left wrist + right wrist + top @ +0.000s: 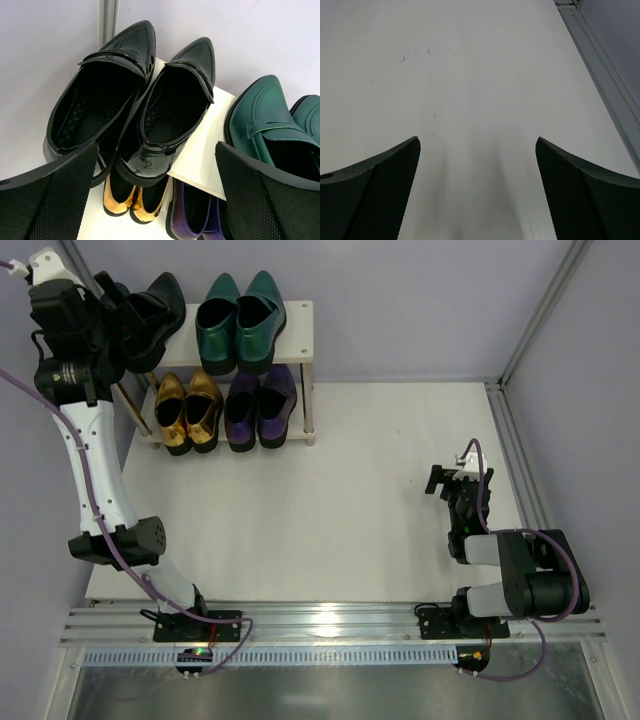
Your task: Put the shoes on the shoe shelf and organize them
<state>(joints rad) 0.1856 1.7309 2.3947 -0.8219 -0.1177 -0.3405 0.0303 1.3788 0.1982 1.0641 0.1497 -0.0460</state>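
Neatly filled shoe shelf (pixel 297 335) – all four pairs on it, both end effectors holding nothing.

Up on the top board the black pair (pixel 135 105) stands at the left end, toes to the back wall and heels at the front edge, with the green pair (pixel 240 325) just beside it on the right. On the lower board the gold pair (pixel 188 410) sits under the black and the purple pair (pixel 260 405) under the green. The left end effector (pixel 156 145) hovers just behind the black heels, its jaws spread wide and touching no shoe. The right end effector (pixel 477 142) hangs well apart from the shelf over the bare white tabletop (pixel 350 490) – jaws likewise wide apart, nothing between them.
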